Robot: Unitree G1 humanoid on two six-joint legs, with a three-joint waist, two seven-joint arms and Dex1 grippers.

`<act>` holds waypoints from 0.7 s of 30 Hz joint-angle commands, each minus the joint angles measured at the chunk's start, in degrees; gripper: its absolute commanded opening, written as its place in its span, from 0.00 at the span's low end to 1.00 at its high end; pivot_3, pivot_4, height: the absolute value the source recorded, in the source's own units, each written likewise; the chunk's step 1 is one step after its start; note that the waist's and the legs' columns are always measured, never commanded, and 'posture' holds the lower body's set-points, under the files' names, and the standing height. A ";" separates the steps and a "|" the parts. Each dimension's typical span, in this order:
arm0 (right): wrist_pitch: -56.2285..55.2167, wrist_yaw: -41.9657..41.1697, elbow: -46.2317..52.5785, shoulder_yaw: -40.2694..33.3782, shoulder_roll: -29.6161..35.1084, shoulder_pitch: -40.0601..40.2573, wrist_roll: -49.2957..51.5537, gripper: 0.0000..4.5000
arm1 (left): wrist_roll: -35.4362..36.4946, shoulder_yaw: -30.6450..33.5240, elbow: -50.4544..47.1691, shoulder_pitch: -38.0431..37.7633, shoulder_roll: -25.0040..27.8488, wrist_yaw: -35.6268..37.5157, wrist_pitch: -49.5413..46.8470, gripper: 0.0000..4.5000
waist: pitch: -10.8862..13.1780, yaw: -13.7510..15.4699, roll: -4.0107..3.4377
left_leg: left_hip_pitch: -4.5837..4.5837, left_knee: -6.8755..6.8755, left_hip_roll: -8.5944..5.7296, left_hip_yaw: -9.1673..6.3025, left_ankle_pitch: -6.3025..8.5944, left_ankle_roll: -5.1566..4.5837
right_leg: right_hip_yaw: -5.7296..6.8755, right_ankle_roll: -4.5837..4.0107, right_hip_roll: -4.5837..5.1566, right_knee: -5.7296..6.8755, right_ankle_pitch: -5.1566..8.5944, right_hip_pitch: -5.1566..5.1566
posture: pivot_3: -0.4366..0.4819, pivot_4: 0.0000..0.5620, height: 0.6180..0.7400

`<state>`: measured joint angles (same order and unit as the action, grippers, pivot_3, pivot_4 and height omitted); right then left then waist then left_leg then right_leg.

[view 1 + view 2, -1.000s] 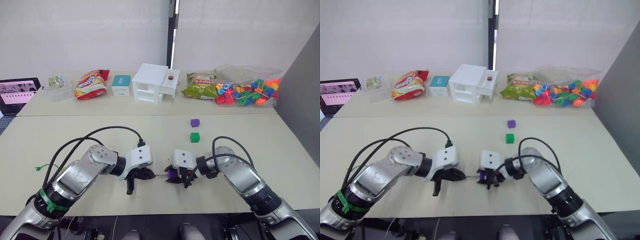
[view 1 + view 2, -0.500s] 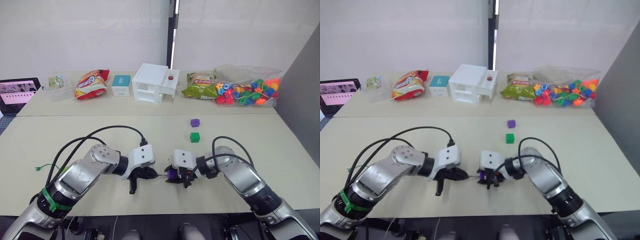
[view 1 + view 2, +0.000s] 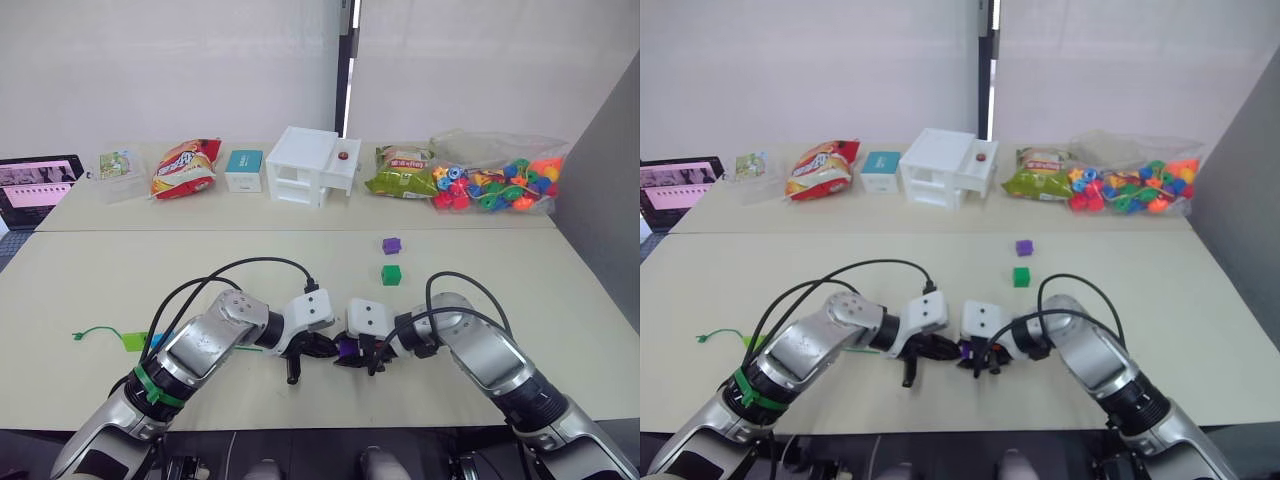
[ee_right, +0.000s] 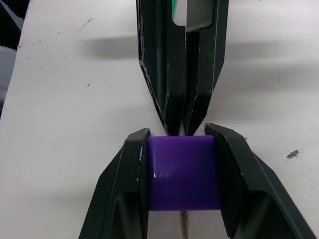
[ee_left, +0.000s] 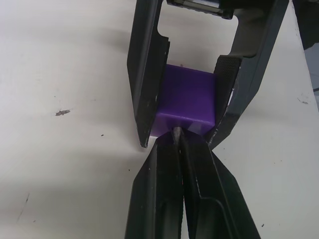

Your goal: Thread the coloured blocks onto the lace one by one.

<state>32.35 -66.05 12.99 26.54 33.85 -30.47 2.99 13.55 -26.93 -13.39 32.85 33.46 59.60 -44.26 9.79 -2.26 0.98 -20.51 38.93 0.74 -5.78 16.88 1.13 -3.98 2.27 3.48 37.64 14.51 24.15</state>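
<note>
Right gripper clamps a small purple plastic cube; left gripper, pinching the thin needle-like lace tip, risks missing the hole if tilted

Near table: the left gripper and right gripper meet tip to tip at the front centre, the left on the left, with a cube clamped between the right gripper's fingers. The lace lies at the left front, running toward the left arm. Two more cubes lie behind the right gripper, one nearer, one farther back.

Far table, left to right: tablet, clear box, snack bag, small carton, drawer unit, second snack bag, bag of beads.
</note>
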 commanded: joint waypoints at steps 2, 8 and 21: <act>0.32 0.22 1.00 0.96 -0.08 0.87 0.39 0.27 | 4.18 6.56 -3.50 -1.16 1.87 2.37 2.57 0.22 | 0.00 -0.07 0.00 | -0.01 0.00 0.01 -0.03 0.00 0.00 | 0.01 0.00 -0.01 0.01 0.00 0.03 | 0.48 0.27 1.00; 0.12 0.54 0.51 0.81 -0.08 0.95 0.40 0.27 | 6.87 13.31 -3.29 -3.48 6.01 3.84 5.07 0.58 | 0.00 -0.20 -0.01 | 0.02 -0.04 0.02 -0.03 0.00 0.00 | 0.01 0.00 -0.01 0.02 0.00 0.02 | 0.48 0.27 1.00; 1.06 0.70 1.12 0.50 -0.10 0.57 0.86 0.27 | -0.45 10.35 4.02 -11.21 7.72 5.51 20.92 0.58 | -0.01 -0.19 0.00 | 0.05 -0.04 0.02 -0.01 0.00 0.00 | 0.02 0.00 -0.02 0.01 0.00 0.00 | 0.48 0.27 1.00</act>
<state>32.72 -65.10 12.99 26.59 33.51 -30.26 3.32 14.76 -15.99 -9.86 21.98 41.53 65.67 -26.00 9.78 -2.45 0.99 -20.45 38.88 0.77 -5.79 16.88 1.13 -3.97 2.27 3.46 37.66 14.51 24.15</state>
